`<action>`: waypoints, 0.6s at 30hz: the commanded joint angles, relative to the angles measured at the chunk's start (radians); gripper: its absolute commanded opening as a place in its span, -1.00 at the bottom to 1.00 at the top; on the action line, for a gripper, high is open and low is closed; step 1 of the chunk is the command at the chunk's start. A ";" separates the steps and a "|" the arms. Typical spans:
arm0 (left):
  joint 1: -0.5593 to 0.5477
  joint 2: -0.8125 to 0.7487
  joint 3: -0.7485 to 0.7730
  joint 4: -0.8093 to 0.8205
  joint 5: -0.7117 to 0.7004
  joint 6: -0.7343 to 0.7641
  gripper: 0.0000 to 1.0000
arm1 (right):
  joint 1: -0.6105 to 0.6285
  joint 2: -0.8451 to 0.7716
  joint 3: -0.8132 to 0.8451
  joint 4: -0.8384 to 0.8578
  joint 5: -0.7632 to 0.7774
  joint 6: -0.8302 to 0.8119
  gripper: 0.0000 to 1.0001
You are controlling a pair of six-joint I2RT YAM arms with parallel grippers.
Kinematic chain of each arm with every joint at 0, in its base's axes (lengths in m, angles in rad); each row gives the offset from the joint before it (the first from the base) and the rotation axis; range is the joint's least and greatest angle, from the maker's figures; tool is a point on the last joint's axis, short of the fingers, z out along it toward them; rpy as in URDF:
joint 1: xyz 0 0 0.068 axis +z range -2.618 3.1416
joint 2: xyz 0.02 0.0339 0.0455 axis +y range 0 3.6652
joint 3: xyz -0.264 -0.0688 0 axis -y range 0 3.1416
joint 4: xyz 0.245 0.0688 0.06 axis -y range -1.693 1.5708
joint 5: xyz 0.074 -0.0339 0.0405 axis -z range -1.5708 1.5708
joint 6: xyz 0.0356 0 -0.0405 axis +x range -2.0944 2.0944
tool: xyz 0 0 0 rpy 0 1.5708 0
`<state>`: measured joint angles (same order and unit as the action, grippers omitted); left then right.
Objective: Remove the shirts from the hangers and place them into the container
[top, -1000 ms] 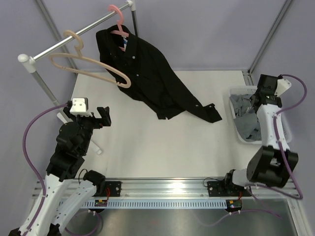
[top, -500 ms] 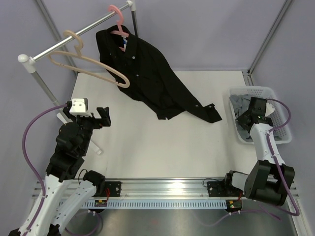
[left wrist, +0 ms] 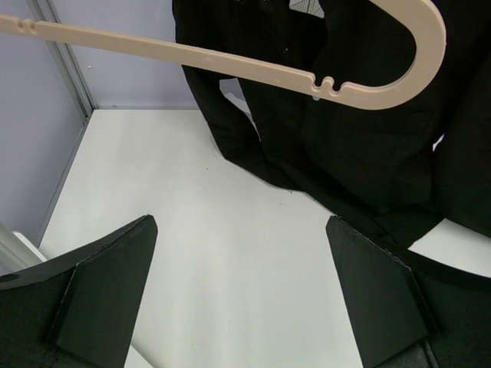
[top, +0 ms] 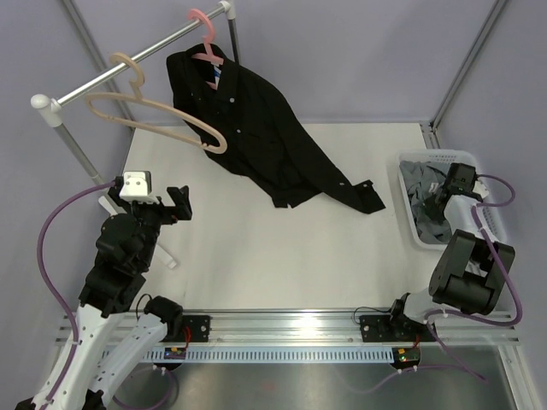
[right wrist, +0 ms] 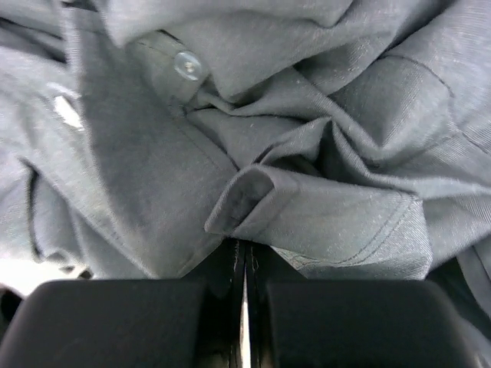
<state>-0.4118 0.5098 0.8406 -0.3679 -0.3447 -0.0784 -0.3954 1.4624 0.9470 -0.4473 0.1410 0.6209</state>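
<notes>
1. Shirts first: you have the grey shirt [top: 423,201] crumpled inside the white laundry basket [top: 494,237] at the right edge of the table [top: 256,256]. The black shirt [top: 265,137] hangs on the pink hanger [top: 203,34], its hem and one sleeve trailing onto the table.
2. Your right gripper [right wrist: 244,264] is down in the basket with its jaws clenched together and its tips pressed against a fold of the grey cloth. You cannot tell whether any cloth is pinched between them.
3. A pale button [right wrist: 186,64] on the grey shirt shows up and to the left of that fold in your right wrist view.
4. Your left gripper [left wrist: 242,307] is released, jaws spread wide and grasping nothing, above the left side of the table.
5. The beige hanger [left wrist: 253,69] hangs on the metal rail [top: 128,67] to the left of the pink one. In your left wrist view its curved end crosses in front of the black shirt.
</notes>
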 commanded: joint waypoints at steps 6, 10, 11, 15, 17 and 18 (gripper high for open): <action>0.002 -0.007 -0.001 0.044 -0.002 0.008 0.98 | 0.019 -0.209 0.051 0.044 -0.004 -0.102 -0.78; 0.002 -0.011 -0.001 0.046 -0.004 0.008 0.98 | 0.148 -0.352 0.171 0.013 -0.040 -0.236 -0.43; 0.002 -0.013 -0.001 0.046 -0.008 0.009 0.98 | 0.217 -0.378 0.196 0.015 -0.061 -0.265 -0.36; 0.002 -0.011 -0.003 0.046 -0.019 0.011 0.98 | 0.367 -0.370 0.347 0.041 -0.254 -0.390 0.18; 0.002 -0.010 -0.002 0.044 -0.022 0.012 0.98 | 0.452 -0.321 0.442 0.035 -0.320 -0.468 0.29; 0.002 -0.013 -0.001 0.046 -0.022 0.012 0.98 | 0.531 -0.301 0.478 0.032 -0.327 -0.499 0.41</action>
<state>-0.4118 0.5098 0.8406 -0.3679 -0.3450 -0.0784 0.0135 1.0946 1.3334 -0.4049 -0.0509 0.2852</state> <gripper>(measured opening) 0.988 0.661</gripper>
